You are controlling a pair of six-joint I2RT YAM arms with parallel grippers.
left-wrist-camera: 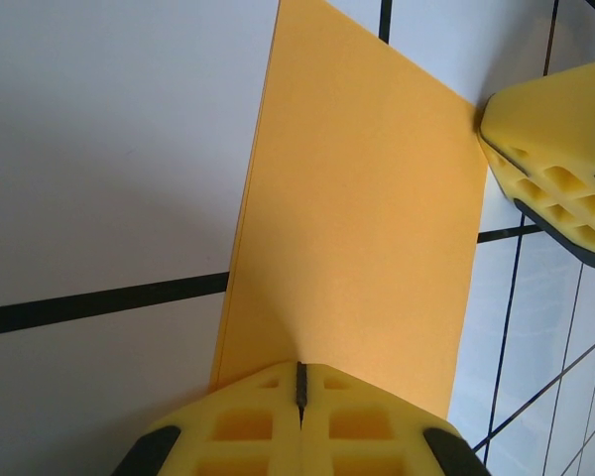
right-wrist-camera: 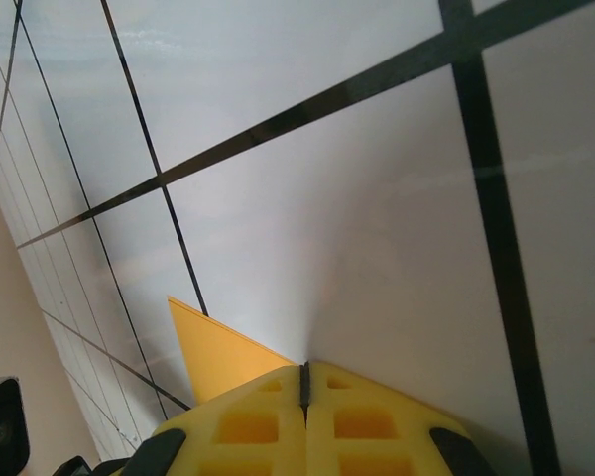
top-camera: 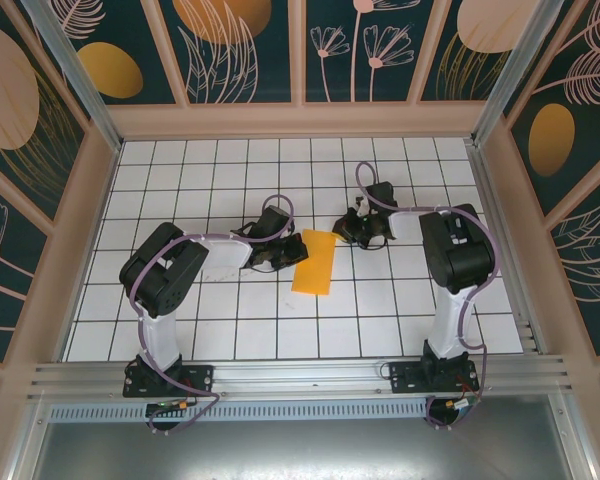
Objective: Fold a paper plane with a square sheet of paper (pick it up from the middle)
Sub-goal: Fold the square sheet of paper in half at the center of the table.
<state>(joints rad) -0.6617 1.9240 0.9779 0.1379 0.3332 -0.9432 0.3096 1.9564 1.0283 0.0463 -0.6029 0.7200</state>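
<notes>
The square sheet of paper (top-camera: 314,263) is seen lying flat on the white grid table (top-camera: 230,330), approx. at the ctr, btwn the two grippers. From above it is shown as a narrow orange-yellow rectangle, long axis running near-to-far w/ a slight tilt. A doubled edge line is seen along one long side in the left wrist view (left-wrist-camera: 357,228), so two layers are suggested; no dart shape is seen.

The left gripper (top-camera: 298,250) is placed at the paper's left long edge, toward the far end. In its own view (left-wrist-camera: 300,382) the yellow fingers (left-wrist-camera: 248,426) are seen pressed together, only a thin slit left btwn them, tips on the paper's edge. Whether the paper is nipped btwn them or just pressed down can't be told.

The right gripper (top-camera: 340,232) is placed at the paper's far right corner. Its yellow tip (left-wrist-camera: 550,159) is seen touching that corner in the left wrist view. In its own view (right-wrist-camera: 304,382) the jaws are likewise closed tight, w/ a corner of the paper (right-wrist-camera: 218,357) poking out just left of the tips; a hold on it can't be confirmed.

Both arms are bent inward over the table. Dark leafy wallpaper (top-camera: 240,50) w/ orange ovals is seen on the surrounding walls.
</notes>
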